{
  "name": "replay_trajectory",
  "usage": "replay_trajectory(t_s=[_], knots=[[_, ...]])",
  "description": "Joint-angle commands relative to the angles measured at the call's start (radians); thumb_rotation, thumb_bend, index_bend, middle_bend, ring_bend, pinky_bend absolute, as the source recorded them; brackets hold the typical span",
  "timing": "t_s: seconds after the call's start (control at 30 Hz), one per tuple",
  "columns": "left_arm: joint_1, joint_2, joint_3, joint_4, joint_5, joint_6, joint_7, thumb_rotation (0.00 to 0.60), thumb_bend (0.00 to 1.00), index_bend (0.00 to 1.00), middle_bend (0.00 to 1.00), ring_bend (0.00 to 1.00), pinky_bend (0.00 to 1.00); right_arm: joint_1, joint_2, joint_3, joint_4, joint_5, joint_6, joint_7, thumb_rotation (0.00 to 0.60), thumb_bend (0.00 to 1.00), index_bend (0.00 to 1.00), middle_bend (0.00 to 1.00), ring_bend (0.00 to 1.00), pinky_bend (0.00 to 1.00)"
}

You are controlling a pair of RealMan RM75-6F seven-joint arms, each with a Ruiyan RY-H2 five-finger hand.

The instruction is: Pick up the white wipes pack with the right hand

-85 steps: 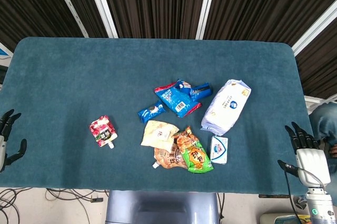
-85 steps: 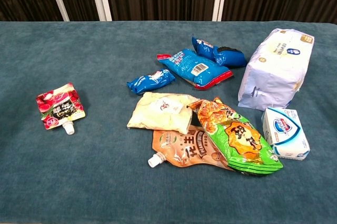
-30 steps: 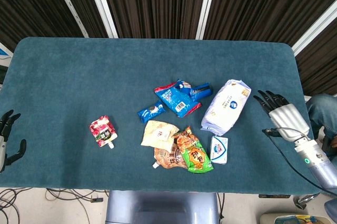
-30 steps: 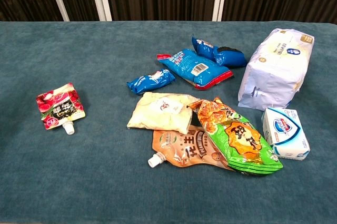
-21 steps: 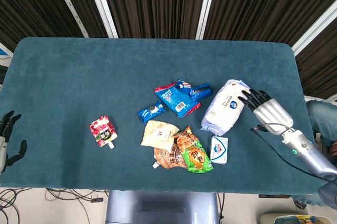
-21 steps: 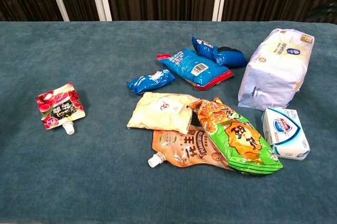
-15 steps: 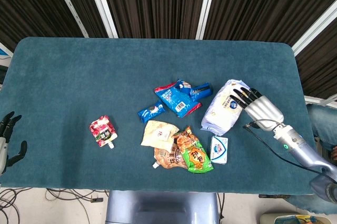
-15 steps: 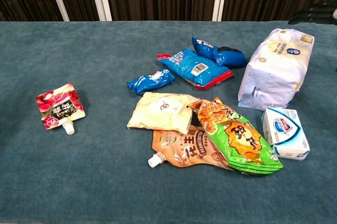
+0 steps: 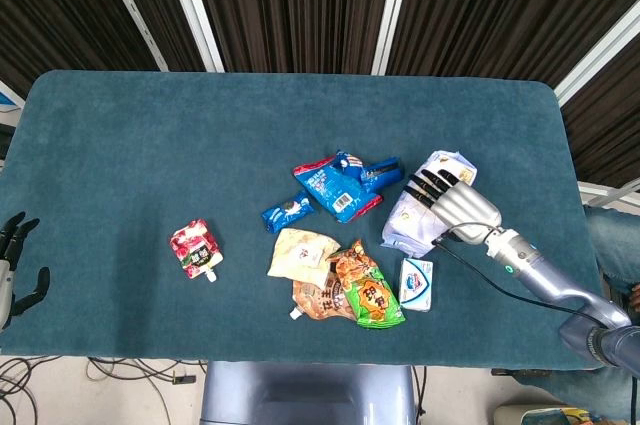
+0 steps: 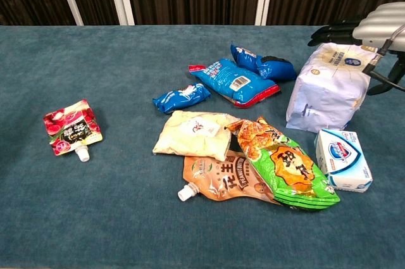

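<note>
blue-covered table (image 9: 150,125), dark slatted backdrop. right hand (image 9: 448,203) hovers spread and empty over white wipes pack (image 10: 329,85). advise lowering squarely, closing across the pack's width, clear of the small soap box (image 10: 343,159) nearby.

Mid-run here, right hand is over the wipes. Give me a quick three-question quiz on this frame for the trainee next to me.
1. True or false: the right hand has lifted the white wipes pack off the table.
2. Which item lies just in front of the wipes pack, towards the robot? A) red spouted pouch B) small white and blue box C) small blue snack packet
3. Where is the left hand?

Key:
1. False. The hand is above the pack, fingers extended; the pack lies on the cloth.
2. B, the small white and blue box.
3. At the table's left edge, open, holding nothing.
</note>
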Motion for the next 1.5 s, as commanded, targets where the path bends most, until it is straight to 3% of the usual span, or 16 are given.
replay_trajectory(t_s=[0.03,0.5,0.87,1.07,1.3,1.5], knots=[[-0.001,0.000,-0.001,0.001,-0.002,-0.002,-0.001,0.600,0.46,0.12,0.05,0.12,0.06,0.022,0.000,-0.001,-0.015,0.013,-0.032,-0.028,0.600,0.19,0.04,0.05,0.06,0.17],[-0.001,-0.001,-0.004,0.001,-0.010,-0.005,0.001,0.600,0.46,0.12,0.05,0.12,0.06,0.095,0.023,0.004,-0.083,0.079,-0.174,-0.179,0.600,0.20,0.04,0.09,0.05,0.17],[0.001,0.001,-0.005,-0.001,-0.012,-0.005,0.000,0.600,0.46,0.12,0.05,0.12,0.06,0.121,0.034,-0.011,-0.131,0.130,-0.255,-0.279,0.600,0.20,0.11,0.15,0.08,0.17],[0.000,0.001,-0.005,-0.002,-0.013,-0.006,-0.001,0.600,0.46,0.12,0.05,0.12,0.06,0.124,0.029,-0.017,-0.140,0.153,-0.269,-0.303,0.600,0.25,0.23,0.23,0.17,0.17],[0.001,0.001,-0.005,-0.003,-0.015,-0.007,-0.001,0.600,0.46,0.12,0.05,0.12,0.07,0.120,0.021,-0.023,-0.145,0.168,-0.258,-0.294,0.600,0.32,0.45,0.40,0.34,0.17],[0.002,0.001,-0.006,-0.004,-0.019,-0.008,-0.002,0.600,0.46,0.12,0.05,0.12,0.07,0.110,0.017,-0.021,-0.160,0.179,-0.225,-0.248,0.600,0.35,0.51,0.45,0.39,0.19]])
